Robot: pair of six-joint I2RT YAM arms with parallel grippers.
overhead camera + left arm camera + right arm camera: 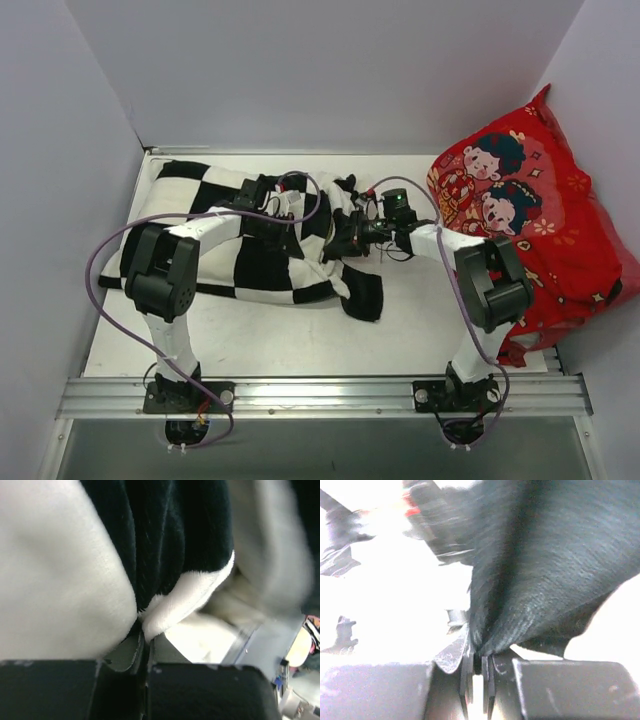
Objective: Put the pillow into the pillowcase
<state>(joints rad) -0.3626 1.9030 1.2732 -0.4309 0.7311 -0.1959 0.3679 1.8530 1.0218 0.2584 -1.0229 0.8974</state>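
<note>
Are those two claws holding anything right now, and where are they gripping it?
Both pinch the pillowcase: left gripper on a black-and-white fold, right gripper on a bunched black fold.

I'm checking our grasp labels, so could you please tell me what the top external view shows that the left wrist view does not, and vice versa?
Only the top external view shows the whole pillowcase lying rumpled on the table, with both arms reaching over it and the right gripper at its bunched right end. Only the left wrist view shows the left gripper shut on a fold of it, right where black plush meets white. Both views share the checkered fabric itself.
</note>
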